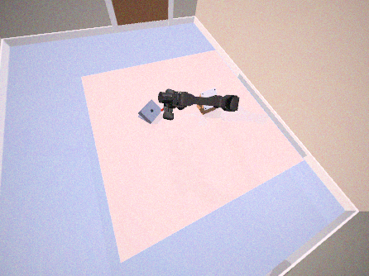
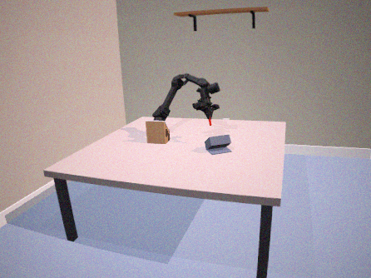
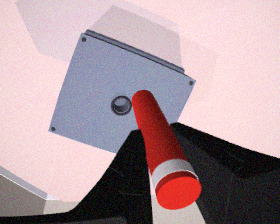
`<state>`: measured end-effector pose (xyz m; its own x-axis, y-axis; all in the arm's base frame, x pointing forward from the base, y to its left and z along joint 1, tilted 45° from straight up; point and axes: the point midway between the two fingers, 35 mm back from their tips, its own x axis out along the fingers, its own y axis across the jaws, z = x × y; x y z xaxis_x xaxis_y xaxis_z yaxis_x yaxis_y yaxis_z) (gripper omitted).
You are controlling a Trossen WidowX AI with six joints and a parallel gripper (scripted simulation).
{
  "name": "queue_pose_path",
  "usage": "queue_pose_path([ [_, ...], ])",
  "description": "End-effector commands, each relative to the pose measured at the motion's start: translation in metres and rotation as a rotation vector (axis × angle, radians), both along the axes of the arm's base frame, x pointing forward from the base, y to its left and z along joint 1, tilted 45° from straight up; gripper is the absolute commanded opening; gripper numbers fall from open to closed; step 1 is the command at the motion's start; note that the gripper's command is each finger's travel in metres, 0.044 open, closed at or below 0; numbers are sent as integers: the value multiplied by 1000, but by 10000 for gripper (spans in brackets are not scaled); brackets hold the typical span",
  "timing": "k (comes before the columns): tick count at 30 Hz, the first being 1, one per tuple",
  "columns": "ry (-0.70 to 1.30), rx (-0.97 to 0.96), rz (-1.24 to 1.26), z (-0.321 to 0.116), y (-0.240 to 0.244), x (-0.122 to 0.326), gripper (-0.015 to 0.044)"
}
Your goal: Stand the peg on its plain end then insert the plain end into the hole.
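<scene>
The red peg [image 3: 157, 132] [image 2: 210, 121] is held in my gripper [image 3: 157, 142] [image 2: 210, 117], which is shut on it. Its white band [image 3: 173, 171] is at the end near the wrist camera, and its plain end points down and away, above the table. The sloped grey-blue panel [image 3: 80, 85] [image 1: 148, 109] [image 2: 218, 141] stands on the table. Its one hole [image 3: 121, 105] [image 1: 151, 111] faces up at a slant. In the wrist view the peg's plain end appears just right of the hole. In the top view only a bit of the peg [image 1: 162, 110] shows beside the panel.
A brown wooden block [image 2: 156, 132] [image 1: 208, 111] with a white face stands on the table [image 2: 125, 163] [image 1: 178, 178] close to the arm's base. The arm reaches over it in the top view. A wall shelf [image 2: 220, 12] hangs far behind.
</scene>
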<state>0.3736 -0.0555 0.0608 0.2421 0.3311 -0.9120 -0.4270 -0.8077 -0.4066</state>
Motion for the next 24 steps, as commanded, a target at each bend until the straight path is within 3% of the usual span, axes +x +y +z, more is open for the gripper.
queue_pose_path([
  [1,-8,-17,-16,-3,-6,8,0],
  [24,-22,-42,-40,-35,-8,29,0],
])
